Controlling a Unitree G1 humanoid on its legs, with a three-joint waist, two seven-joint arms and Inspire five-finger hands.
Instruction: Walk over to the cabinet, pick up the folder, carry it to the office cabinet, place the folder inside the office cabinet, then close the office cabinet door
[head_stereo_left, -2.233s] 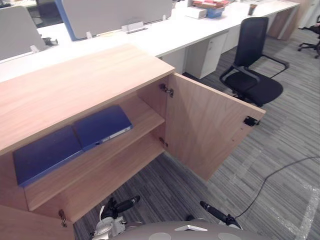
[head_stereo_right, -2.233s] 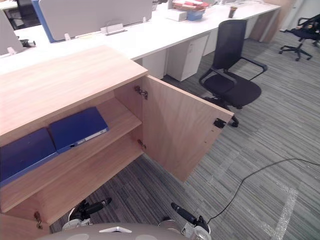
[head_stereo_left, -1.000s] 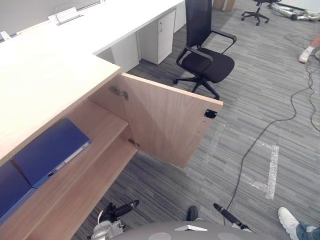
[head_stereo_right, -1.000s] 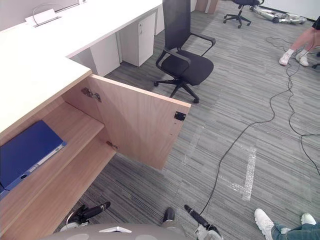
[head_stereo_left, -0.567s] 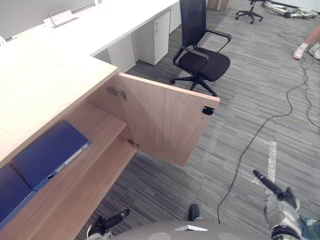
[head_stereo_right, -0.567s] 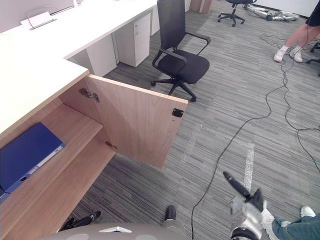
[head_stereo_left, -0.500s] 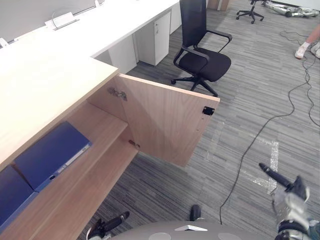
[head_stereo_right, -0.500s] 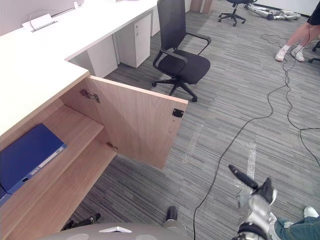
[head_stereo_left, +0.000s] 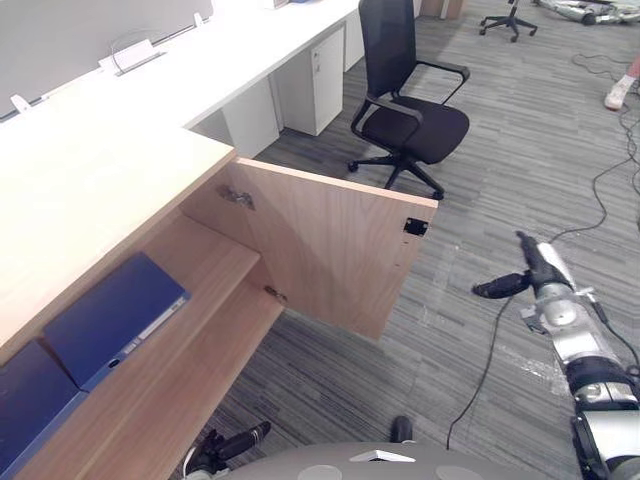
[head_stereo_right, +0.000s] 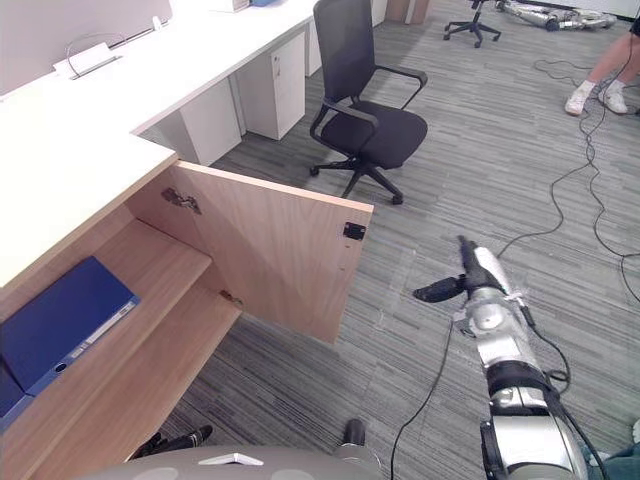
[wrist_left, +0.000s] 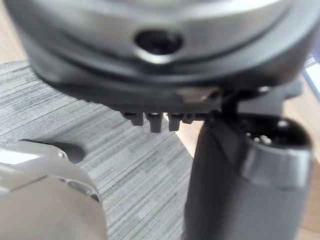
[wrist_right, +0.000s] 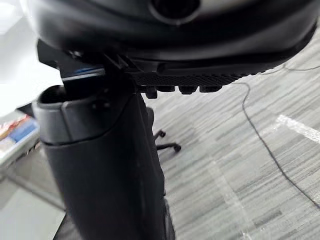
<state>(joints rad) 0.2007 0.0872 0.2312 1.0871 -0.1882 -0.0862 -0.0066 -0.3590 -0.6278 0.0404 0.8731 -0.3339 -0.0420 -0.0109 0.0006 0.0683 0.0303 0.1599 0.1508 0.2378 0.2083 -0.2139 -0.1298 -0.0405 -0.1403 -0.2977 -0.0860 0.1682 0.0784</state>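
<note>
Folder (head_stereo_left: 115, 320) lies on the cabinet shelf (head_stereo_left: 215, 262), door (head_stereo_left: 330, 250) ajar; right hand (head_stereo_left: 537, 275) and left hand (head_stereo_left: 232, 445) hover straight-fingered over grey carpet (head_stereo_left: 520, 170).

Open carpet (head_stereo_left: 330, 370) fronts the swung-out cabinet door (head_stereo_left: 330, 250); chair (head_stereo_left: 415, 125) stands behind.

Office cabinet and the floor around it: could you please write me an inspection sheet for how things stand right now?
surface: wooden cabinet top bare; grey carpet below.
job's things: blue folder lies flat on the upper shelf, with a second blue folder beside it; cabinet door stands open.
clutter: nothing seen.
hands: right hand open, in the air over the carpet, apart from the door's free edge; left hand open, low by the cabinet's base, holding nothing.
cables: black cables trail over the carpet at far right.
surroundings: black office chair by the white desk; a person's shoes far right.
</note>
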